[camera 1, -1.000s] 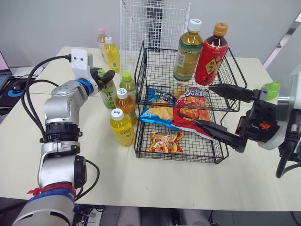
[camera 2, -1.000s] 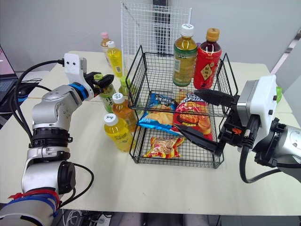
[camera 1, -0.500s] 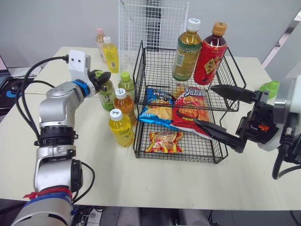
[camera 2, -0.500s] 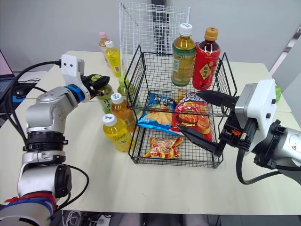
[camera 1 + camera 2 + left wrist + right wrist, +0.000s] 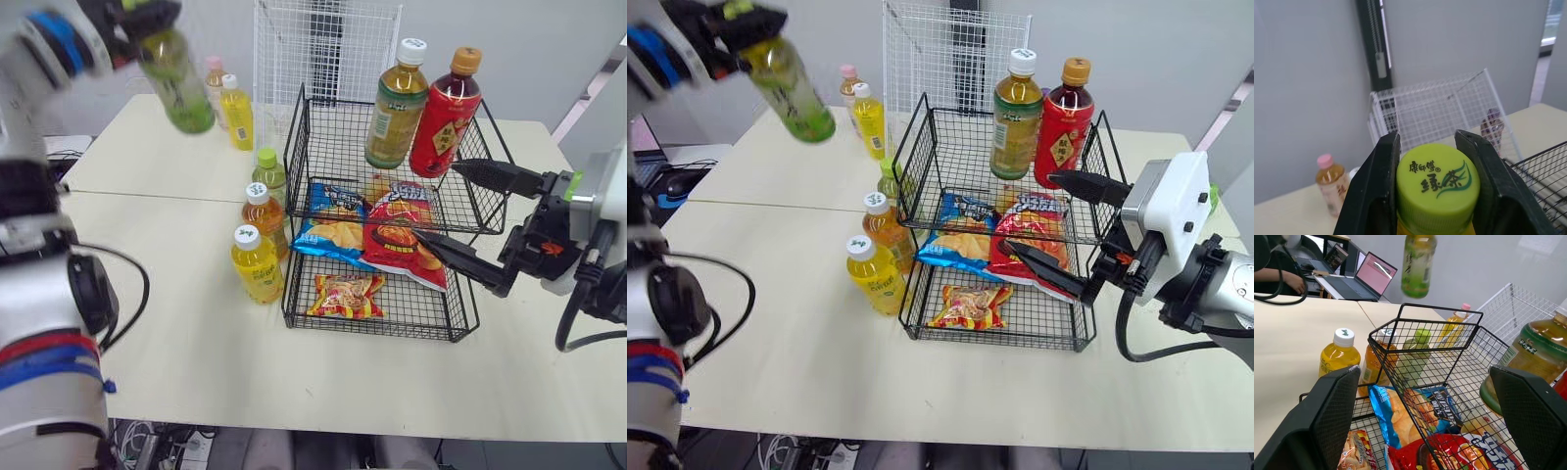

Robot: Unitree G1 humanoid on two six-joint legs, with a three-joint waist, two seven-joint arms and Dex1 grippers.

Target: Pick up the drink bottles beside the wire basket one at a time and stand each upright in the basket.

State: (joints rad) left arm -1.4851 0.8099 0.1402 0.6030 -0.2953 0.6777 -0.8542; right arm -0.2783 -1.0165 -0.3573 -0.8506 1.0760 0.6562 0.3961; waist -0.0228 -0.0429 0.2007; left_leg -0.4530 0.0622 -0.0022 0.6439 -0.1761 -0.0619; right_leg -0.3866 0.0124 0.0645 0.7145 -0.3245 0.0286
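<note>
My left gripper point(image 5: 1430, 147) is shut on the lime cap of a green tea bottle point(image 5: 178, 86), which hangs tilted high above the table's far left. A black two-tier wire basket point(image 5: 460, 328) stands mid-table. In its upper tier stand a yellow-green tea bottle point(image 5: 395, 103) and a red bottle point(image 5: 444, 113). Beside its left wall stand a green-capped bottle point(image 5: 266, 176), an orange bottle point(image 5: 261, 217) and a yellow bottle point(image 5: 256, 264). My right gripper point(image 5: 436, 201) is open at the basket's right side, one finger over the upper tier's rim.
Snack bags point(image 5: 377, 235) lie in the basket's lower tier. A white wire grid panel point(image 5: 328, 44) stands behind it. A yellow bottle point(image 5: 235, 113) and a pink-capped bottle point(image 5: 211, 80) stand at the back left. A laptop point(image 5: 1374, 279) sits on another table.
My left arm has swung up and to the left, lifting the green tea bottle off the table from beside the basket. The right gripper has stayed in place.
</note>
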